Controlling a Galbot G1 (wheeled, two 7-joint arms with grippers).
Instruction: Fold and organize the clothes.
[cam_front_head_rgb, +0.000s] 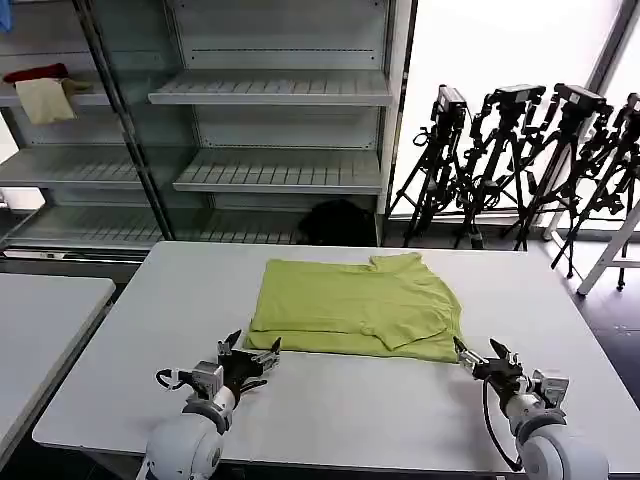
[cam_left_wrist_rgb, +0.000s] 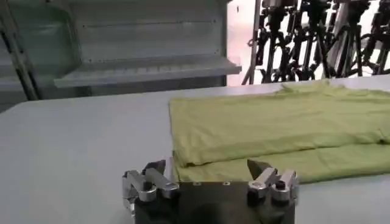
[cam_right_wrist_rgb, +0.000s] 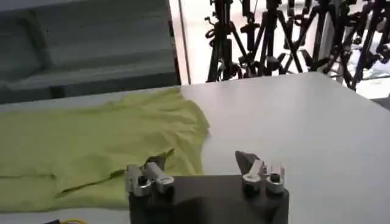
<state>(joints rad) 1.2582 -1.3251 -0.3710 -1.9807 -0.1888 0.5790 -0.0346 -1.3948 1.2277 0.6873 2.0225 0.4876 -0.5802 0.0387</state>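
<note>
Lime-green short-sleeved cotton T-shirt (cam_front_head_rgb: 355, 305) lying flat on the white rectangular counter (cam_front_head_rgb: 330, 410), near its middle, already folded over itself once along the length; upper layer stopping short of the near edge, leaving a strip of the lower layer exposed; collar at the right end, one sleeve flap turned in toward the right side; printed graphic not visible on the upward face.

Left gripper (cam_front_head_rgb: 250, 358) low over the counter just off the shirt's near-left corner; fingers (cam_left_wrist_rgb: 154, 175) spread apart, nothing between them; corner of the garment directly ahead in the left wrist view, apart from the tips.

Right gripper (cam_front_head_rgb: 480, 362) low at the near-right corner of the shirt; fingers (cam_right_wrist_rgb: 245, 163) likewise released and empty, one tip close to the cloth edge, contact not confirmable.

Progress judged as partial: first lengthwise fold complete, edges fairly even; further folds to a compact shape apparently outstanding, as is any final placement; both grippers positioned as if for a pinch at the near corners.

Grey metal shelving unit (cam_front_head_rgb: 275, 90) behind the counter; black camera tripods (cam_front_head_rgb: 520, 150) standing by the window.

Brands, labels, writing: none legible on garment, counter or grippers.
</note>
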